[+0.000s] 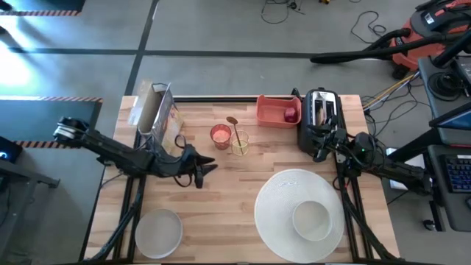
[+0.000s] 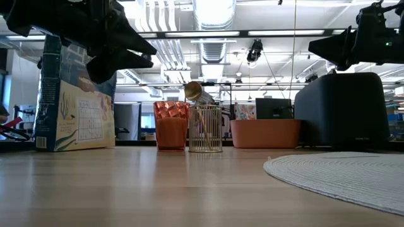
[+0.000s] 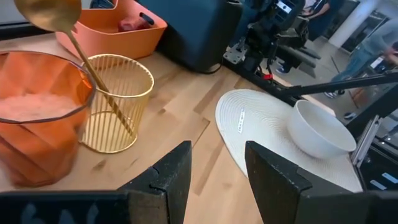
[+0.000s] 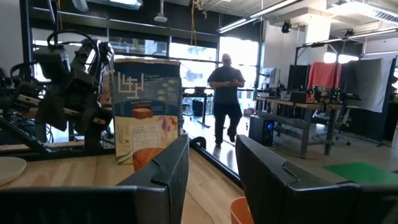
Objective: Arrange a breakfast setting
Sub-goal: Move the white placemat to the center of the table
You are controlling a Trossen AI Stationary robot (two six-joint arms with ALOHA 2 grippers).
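My left gripper (image 1: 206,171) (image 3: 217,168) is open and empty, above the table just near of the pink-red cup (image 1: 220,135). The gold spoon (image 3: 74,43) stands handle-down in a gold wire holder (image 1: 241,142) beside the cup and leans on its rim. The white bowl (image 1: 313,219) sits on the large round white plate (image 1: 276,199). The smaller white plate (image 1: 158,230) lies at the near left. A dark-red fruit (image 1: 291,115) lies in an orange tray (image 1: 274,110). My right gripper (image 1: 321,151) (image 4: 211,168) is open and empty beside the black toaster (image 1: 321,116). No toast shows.
A cereal box (image 1: 157,110) stands upright at the far left of the table. The toaster stands at the far right, next to the tray. Bare wood lies between the two plates and in the table's middle. A person (image 4: 226,93) walks in the room beyond the table.
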